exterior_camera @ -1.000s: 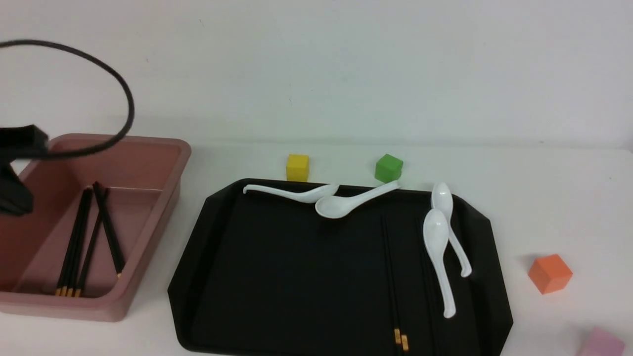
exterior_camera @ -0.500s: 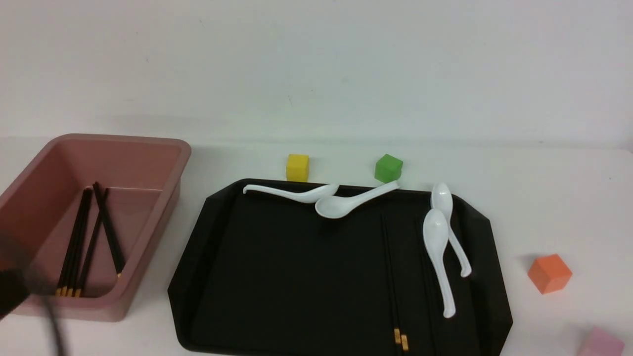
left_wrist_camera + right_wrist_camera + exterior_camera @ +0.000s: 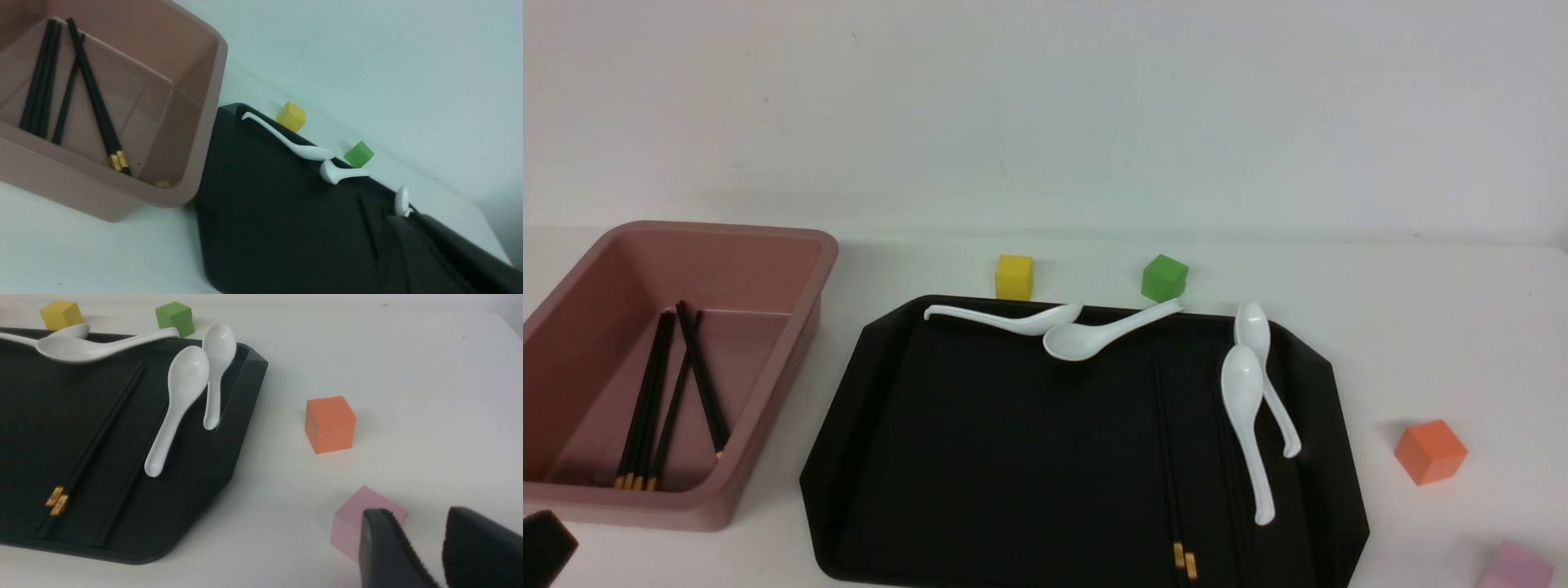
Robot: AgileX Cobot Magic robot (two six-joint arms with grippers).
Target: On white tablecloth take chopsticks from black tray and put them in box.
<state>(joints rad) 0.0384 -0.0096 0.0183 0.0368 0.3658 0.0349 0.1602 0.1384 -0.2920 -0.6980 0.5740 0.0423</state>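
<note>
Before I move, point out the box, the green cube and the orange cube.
Box (image 3: 780, 359): front view, on its right rim.
Green cube (image 3: 1164, 278): front view, mid-body.
Orange cube (image 3: 329, 426): right wrist view, on its side.

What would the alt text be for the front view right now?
Glossy black tray with cut corners on a white tablecloth, holding thin black gold-banded chopsticks and four white glossy spoons; at left, a dusty-pink rectangular plastic box holds more chopsticks. Small coloured cubes sit around the tray.

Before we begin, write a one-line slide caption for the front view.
Black gold-banded chopsticks lie in the glossy black tray; others rest in the dusty-pink plastic box.
</note>
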